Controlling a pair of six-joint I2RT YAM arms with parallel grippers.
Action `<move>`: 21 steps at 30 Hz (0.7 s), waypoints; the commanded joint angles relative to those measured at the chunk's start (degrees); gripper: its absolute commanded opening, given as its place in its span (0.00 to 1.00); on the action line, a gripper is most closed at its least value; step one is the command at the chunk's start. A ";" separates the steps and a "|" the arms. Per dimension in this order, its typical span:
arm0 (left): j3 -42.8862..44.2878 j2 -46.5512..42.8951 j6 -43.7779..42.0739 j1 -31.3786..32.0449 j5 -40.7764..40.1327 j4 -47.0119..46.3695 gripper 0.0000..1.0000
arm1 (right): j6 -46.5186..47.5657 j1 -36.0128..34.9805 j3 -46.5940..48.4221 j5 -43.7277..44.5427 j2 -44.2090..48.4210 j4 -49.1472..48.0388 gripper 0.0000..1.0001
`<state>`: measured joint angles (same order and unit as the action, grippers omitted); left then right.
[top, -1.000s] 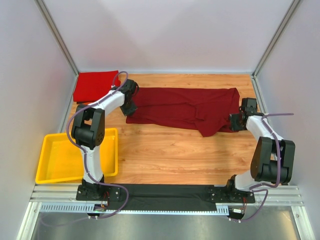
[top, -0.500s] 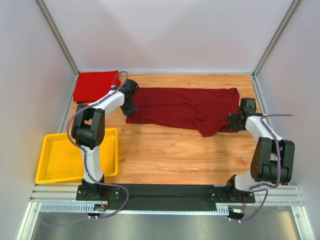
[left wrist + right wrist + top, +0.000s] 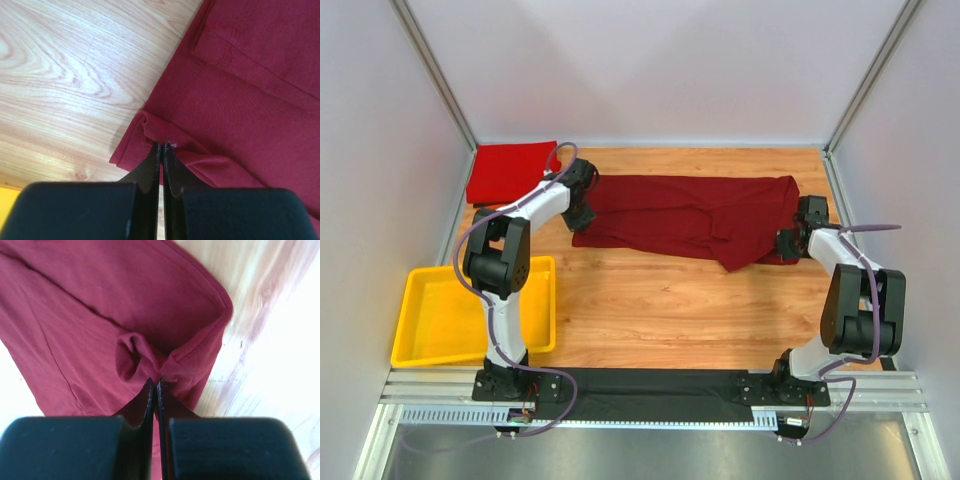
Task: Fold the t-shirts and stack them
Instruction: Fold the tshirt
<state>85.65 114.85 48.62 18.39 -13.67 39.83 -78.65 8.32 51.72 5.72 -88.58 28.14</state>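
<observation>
Bright, even light; glare bleaches the table point(image 3: 280, 340) in right wrist view.

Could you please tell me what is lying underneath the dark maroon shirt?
The wooden table shows around the maroon shirt, which lies spread on it. Anything beneath the cloth is covered and cannot be seen.

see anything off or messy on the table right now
Nothing spilled or damaged. The maroon t-shirt lies unevenly folded, a flap jutting toward the near edge at its right end, cloth bunched where the left gripper and right gripper pinch it.
</observation>
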 commanded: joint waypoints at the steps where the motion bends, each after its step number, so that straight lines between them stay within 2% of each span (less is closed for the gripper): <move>1: 0.13 -4.10 -0.45 0.24 -1.36 -0.81 0.00 | 4.98 -0.14 4.25 6.92 2.52 -0.19 0.00; 5: 0.84 -4.81 -0.63 -0.11 -2.15 -0.46 0.00 | 14.38 -0.14 9.26 10.98 3.50 1.82 0.00; 10: 2.50 -4.02 -0.63 -1.16 -1.53 -0.20 0.00 | 24.66 -0.14 15.50 10.38 0.26 1.48 0.00; 21: 11.02 2.83 -1.77 -2.83 -0.65 3.40 0.00 | 31.63 0.47 27.55 6.06 -9.95 3.59 0.00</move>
<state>93.60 115.63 48.38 16.32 -13.93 41.25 -50.68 8.34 76.09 11.79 -97.27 30.85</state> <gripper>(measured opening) 0.007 0.012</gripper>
